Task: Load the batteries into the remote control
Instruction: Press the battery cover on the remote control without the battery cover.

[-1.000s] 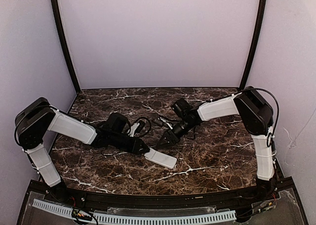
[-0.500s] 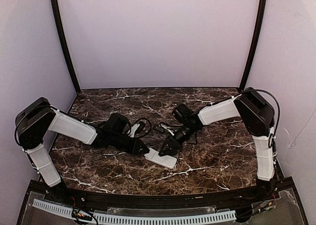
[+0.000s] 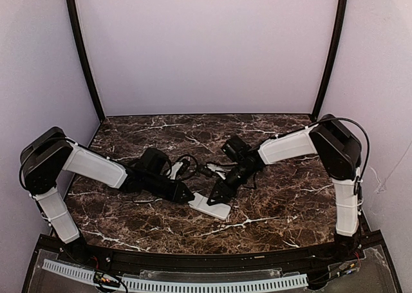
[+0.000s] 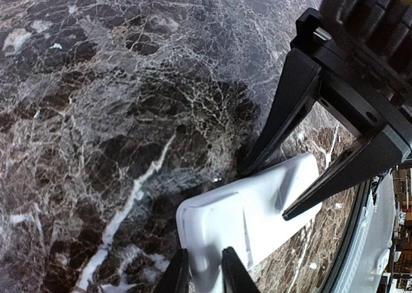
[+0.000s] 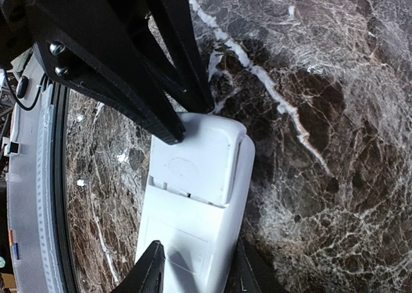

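Reaching in low from the left edge of the dark marbled worktop [image 3: 277,209], the left arm [image 3: 96,166] ends with the left claw [image 3: 187,196] at the left end of the remote control [image 3: 215,209]. Its fingers [image 4: 235,274] stand only a narrow gap apart, with a corner of that end showing between them; whether they actually pinch it cannot be told. The remote control lies flat near the middle of the worktop, a little toward the near edge, plain white back up. Its battery cover [image 5: 193,164] is at the end by the left claw. Just right of that, the right claw [image 3: 214,193] meets the remote control from the far right and is partly open across its width, one finger [image 5: 153,267] over its back and the other just past its far long edge. The right arm [image 3: 286,143] stretches back toward the right edge.
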